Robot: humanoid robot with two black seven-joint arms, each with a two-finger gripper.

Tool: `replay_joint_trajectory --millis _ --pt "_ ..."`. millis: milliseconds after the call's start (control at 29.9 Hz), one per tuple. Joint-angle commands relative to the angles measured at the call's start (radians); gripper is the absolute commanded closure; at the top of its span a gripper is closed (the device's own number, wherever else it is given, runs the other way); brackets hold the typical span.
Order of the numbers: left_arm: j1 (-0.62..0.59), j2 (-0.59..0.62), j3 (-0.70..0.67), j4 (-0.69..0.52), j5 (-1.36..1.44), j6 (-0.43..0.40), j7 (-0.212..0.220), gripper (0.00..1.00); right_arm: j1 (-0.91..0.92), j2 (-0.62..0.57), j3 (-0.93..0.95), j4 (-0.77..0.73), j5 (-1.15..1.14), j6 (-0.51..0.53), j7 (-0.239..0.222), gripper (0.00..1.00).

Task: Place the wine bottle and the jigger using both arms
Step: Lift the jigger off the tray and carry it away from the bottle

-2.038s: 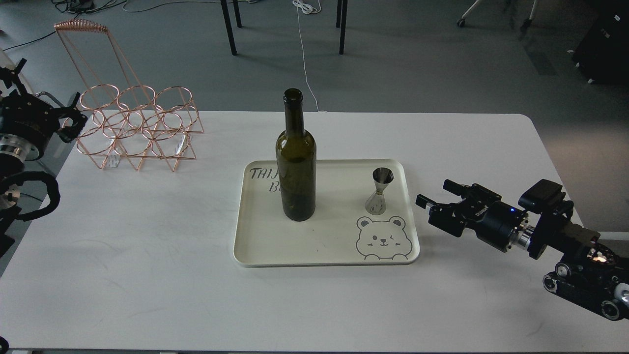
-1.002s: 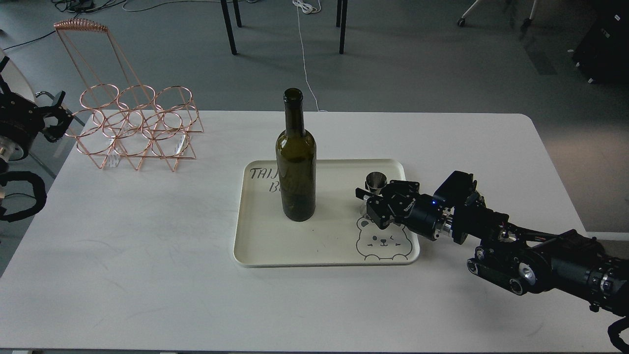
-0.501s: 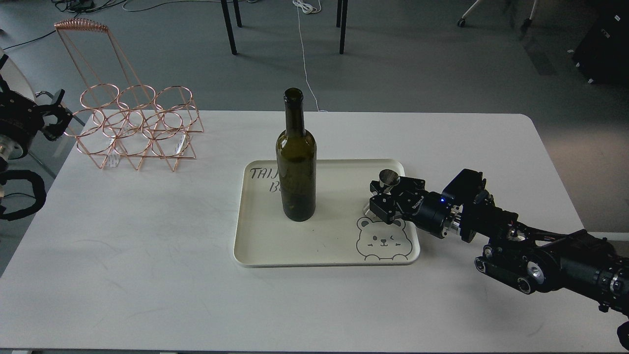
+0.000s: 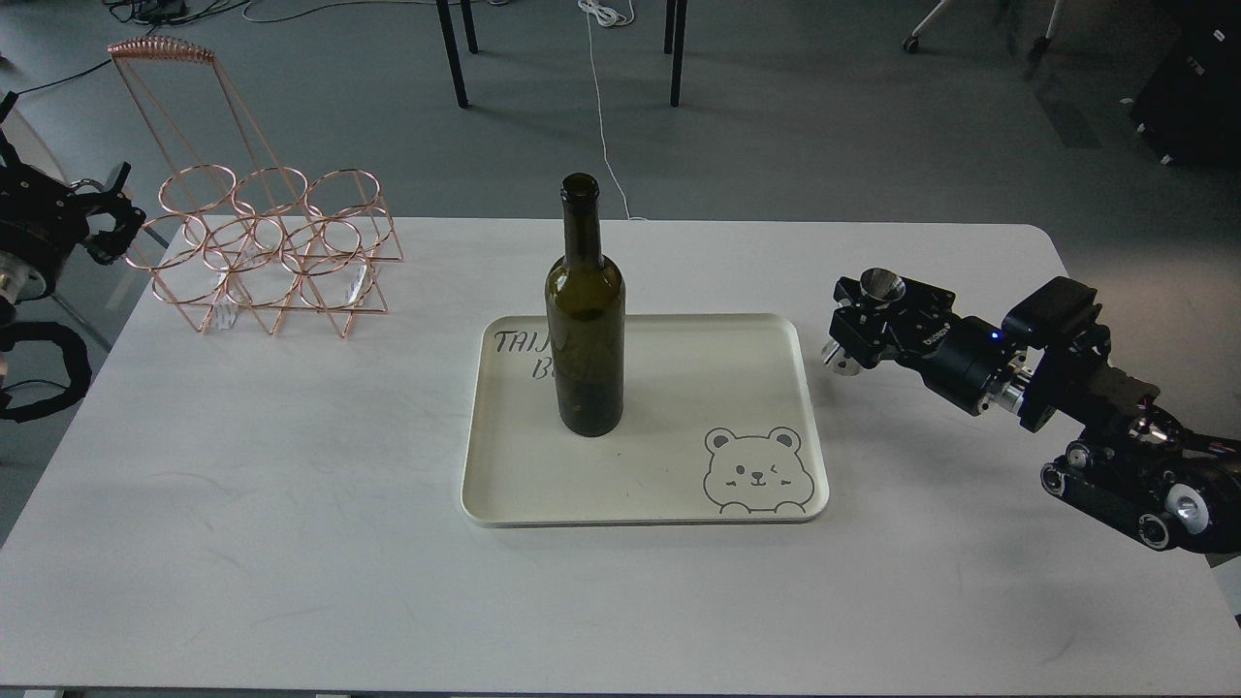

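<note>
My right gripper (image 4: 859,325) grips the small shiny steel hourglass jigger (image 4: 866,315) at its waist, above the white table (image 4: 291,485) right of the cream tray (image 4: 640,509). I have lifted it off the tray. The tall olive-green wine bottle (image 4: 585,310) stands on the tray; my left gripper (image 4: 102,228) I cannot tell.

A white table (image 4: 291,504) carried a cream tray (image 4: 640,485) near its middle and a copper wire rack (image 4: 271,257) at its far left corner.
</note>
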Motion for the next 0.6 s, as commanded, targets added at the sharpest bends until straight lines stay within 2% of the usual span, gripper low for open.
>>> replay_joint_trajectory --millis 0,167,367,568 --pt "-0.016 0.013 0.001 0.0 0.001 0.0 0.001 0.01 -0.063 -0.061 0.027 0.002 0.033 0.0 0.0 0.94" --pt "-0.018 0.016 0.001 0.0 0.003 0.0 0.0 0.01 -0.149 -0.076 0.026 -0.007 0.163 0.0 0.0 0.94" --pt "-0.024 0.014 0.001 -0.002 0.003 0.0 0.001 0.01 -0.168 -0.08 0.023 -0.008 0.168 0.0 0.0 0.92" --pt "-0.026 0.014 0.003 -0.002 0.003 0.0 0.0 0.01 -0.169 -0.069 0.017 -0.05 0.171 0.0 0.0 0.86"
